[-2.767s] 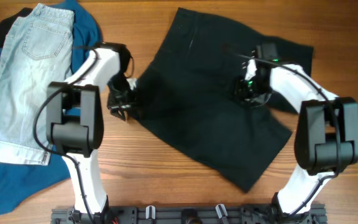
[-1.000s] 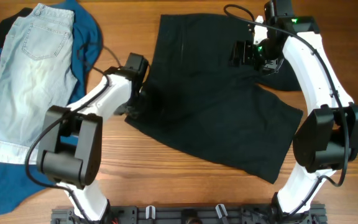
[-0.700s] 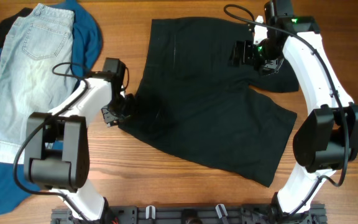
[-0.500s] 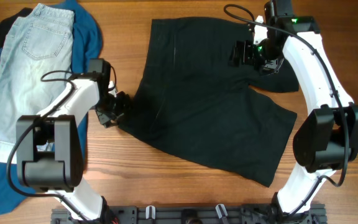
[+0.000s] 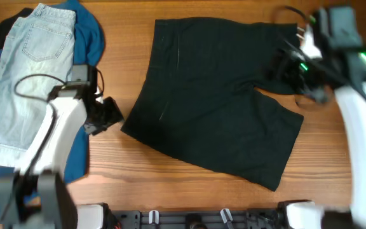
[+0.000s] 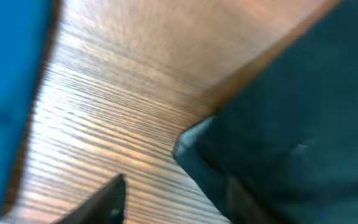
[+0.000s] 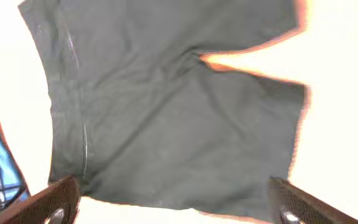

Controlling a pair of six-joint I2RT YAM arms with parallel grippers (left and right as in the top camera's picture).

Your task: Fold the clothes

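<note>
Black shorts [image 5: 215, 95]: spread flat, folding not begun. Left gripper [image 5: 107, 114], beside their left corner: jaws parted, empty. Right gripper [image 5: 292, 70], at their right edge: likewise. Next, likely: pinch hem, fold across.

Warm brown wood-grain table [image 5: 170, 184], evenly lit.

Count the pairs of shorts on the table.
2. The black shorts lie spread flat mid-table; the pale-blue denim shorts are far left, lying on a deep-blue garment. That pile may hide more.
</note>
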